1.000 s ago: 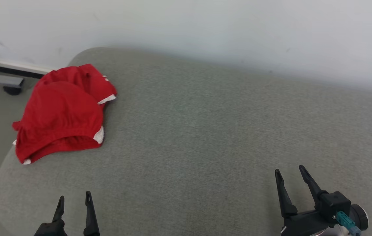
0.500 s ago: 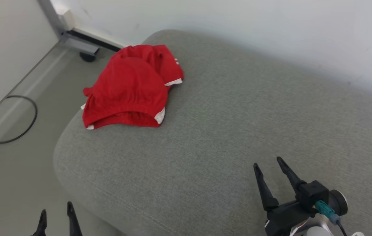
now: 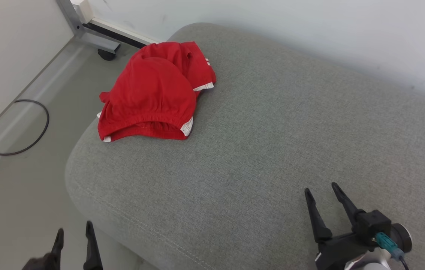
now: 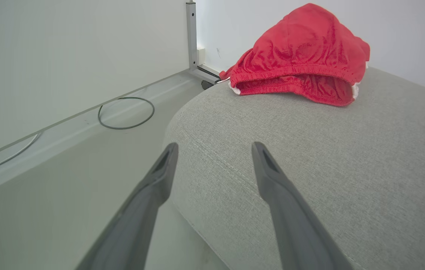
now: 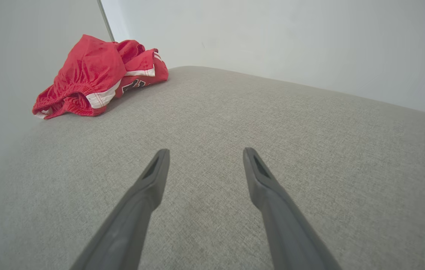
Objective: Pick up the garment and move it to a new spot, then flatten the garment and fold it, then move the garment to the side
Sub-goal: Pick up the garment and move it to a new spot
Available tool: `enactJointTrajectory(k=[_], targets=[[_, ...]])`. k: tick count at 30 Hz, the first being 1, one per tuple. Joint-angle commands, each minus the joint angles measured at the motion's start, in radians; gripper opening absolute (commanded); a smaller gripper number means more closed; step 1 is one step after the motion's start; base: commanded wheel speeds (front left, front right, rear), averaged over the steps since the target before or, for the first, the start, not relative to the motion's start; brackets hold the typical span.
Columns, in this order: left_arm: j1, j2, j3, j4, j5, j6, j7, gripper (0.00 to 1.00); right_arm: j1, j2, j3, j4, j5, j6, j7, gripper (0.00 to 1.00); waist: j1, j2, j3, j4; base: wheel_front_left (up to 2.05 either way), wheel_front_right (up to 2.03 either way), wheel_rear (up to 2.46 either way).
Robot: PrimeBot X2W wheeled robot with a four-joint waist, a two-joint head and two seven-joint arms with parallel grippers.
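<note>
view: the head camera has swung left over the last second. the whole picture shifted, so the floor (image 3: 17,195) and a wheeled frame (image 3: 100,43) now show beside the grey cushion (image 3: 272,131).
garment (image 3: 152,93): red with white trim, bunched in a heap at the cushion's far left corner, near the edge. same spot on the cushion as before, untouched.
left hand (image 3: 74,227): fingers apart, empty, now seen over the floor just off the cushion's near left edge, well apart from the garment.
right hand (image 3: 320,188): fingers apart, empty, over the cushion's near right part, farther from the garment than the left hand.
meaning: judged as a turn to face the garment. the pick-up has not begun, 0 of 3 stages done.
next: likely a forward reach by the left hand toward the elastic hem that faces it.
</note>
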Motion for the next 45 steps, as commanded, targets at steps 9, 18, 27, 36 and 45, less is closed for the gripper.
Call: enactJointTrajectory(k=[9, 18, 27, 36, 45], targets=[[-0.197, 0.082, 0.028, 0.103, 0.072, -0.090, -0.003, 1.00, 0.021, -0.016, -0.034, -0.059, -0.026, 0.003, 0.000, 1.00, -0.0001, -0.0001, 0.028, -0.078, 0.00, 0.00, 0.00], [-0.398, 0.275, -0.193, 0.192, -0.071, -0.095, -0.003, 1.00, -0.006, -0.050, -0.033, -0.112, -0.028, 0.003, 0.000, 1.00, -0.0001, -0.0001, 0.092, -0.182, 0.00, 0.00, 0.00], [-0.579, 0.410, -0.557, 0.275, -0.473, -0.096, 0.083, 1.00, -0.052, -0.078, -0.012, -0.151, -0.026, 0.003, 0.000, 1.00, -0.0001, -0.0001, 0.172, -0.269, 0.00, 0.00, 0.00], [-0.616, 0.429, -0.682, 0.357, -0.715, -0.096, 0.120, 1.00, -0.064, -0.090, -0.029, -0.164, -0.023, 0.003, 0.000, 1.00, -0.0001, -0.0001, 0.212, -0.310, 0.00, 0.00, 0.00], [-0.670, 0.449, -0.753, 0.383, -0.828, -0.096, 0.079, 1.00, -0.085, -0.096, -0.026, -0.174, -0.026, 0.003, 0.000, 1.00, -0.0001, -0.0001, 0.250, -0.325, 0.00, 0.00, 0.00]])
